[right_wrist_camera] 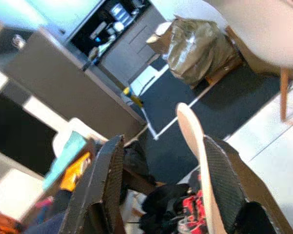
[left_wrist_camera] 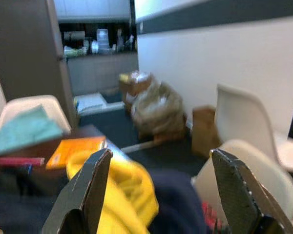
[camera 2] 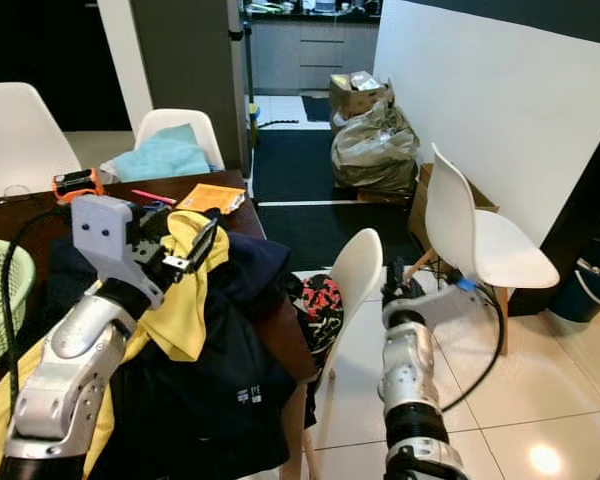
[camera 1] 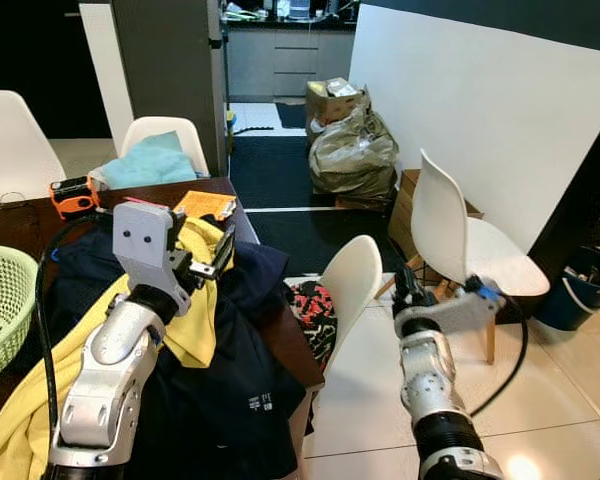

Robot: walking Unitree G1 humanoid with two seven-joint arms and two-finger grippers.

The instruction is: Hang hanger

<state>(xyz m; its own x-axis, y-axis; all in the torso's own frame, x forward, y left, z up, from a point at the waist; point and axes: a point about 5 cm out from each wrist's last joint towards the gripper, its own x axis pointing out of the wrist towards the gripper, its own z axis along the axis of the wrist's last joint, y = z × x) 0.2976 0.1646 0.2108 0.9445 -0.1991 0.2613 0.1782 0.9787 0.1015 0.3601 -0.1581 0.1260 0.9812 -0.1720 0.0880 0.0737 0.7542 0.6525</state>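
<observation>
Both pincers gape empty: the left pincer (left_wrist_camera: pixel 158 195) above the yellow garment (camera 1: pixel 195 330), the right pincer (right_wrist_camera: pixel 158 190) near a white chair (camera 1: pixel 348 285).

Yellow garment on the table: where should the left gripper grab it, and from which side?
Probably the raised bunched fold of the yellow garment at its far end, near the orange booklet. Come in level from the near side: the left gripper is open facing that hump, which stands proud of the navy garment.
</observation>
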